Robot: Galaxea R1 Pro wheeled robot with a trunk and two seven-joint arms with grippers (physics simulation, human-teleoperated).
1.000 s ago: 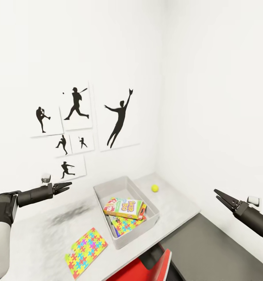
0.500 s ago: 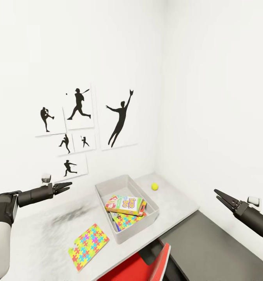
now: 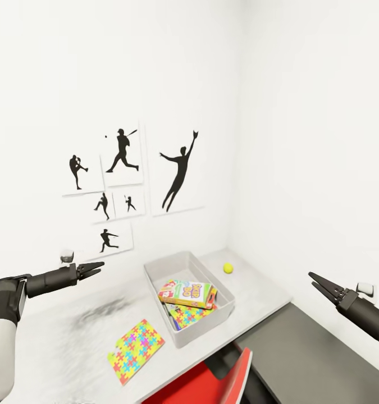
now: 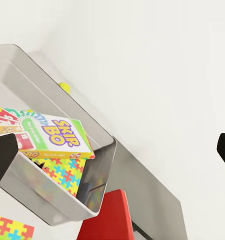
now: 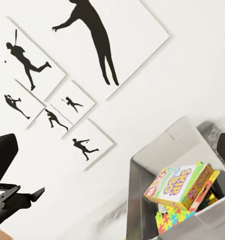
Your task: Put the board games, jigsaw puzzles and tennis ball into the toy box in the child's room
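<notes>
The grey toy box (image 3: pixel 155 273) stands on the white table (image 3: pixel 60 348) near the corner. Inside it the Skip-Bo board game (image 3: pixel 187 293) lies on top, partly over a jigsaw puzzle (image 3: pixel 190 316). A second jigsaw puzzle (image 3: pixel 136 343) lies flat on the table, left of the box. The tennis ball (image 3: pixel 228 268) rests on the table behind the box's right end. My left gripper (image 3: pixel 97 266) hangs open above the table's left part, well clear of the box. Out to the right, my right gripper (image 3: pixel 313 278) is open over the lower dark unit. Both hold nothing.
A lower dark grey-topped unit (image 3: pixel 313 353) adjoins the table on the right. A red chair (image 3: pixel 211 381) stands in front of the table below the box. Black baseball-player pictures (image 3: pixel 178 174) hang on the white wall behind.
The whole picture has shifted to the right, so the camera has moved. Both grippers keep their places in the view. Nothing on the table has moved.
</notes>
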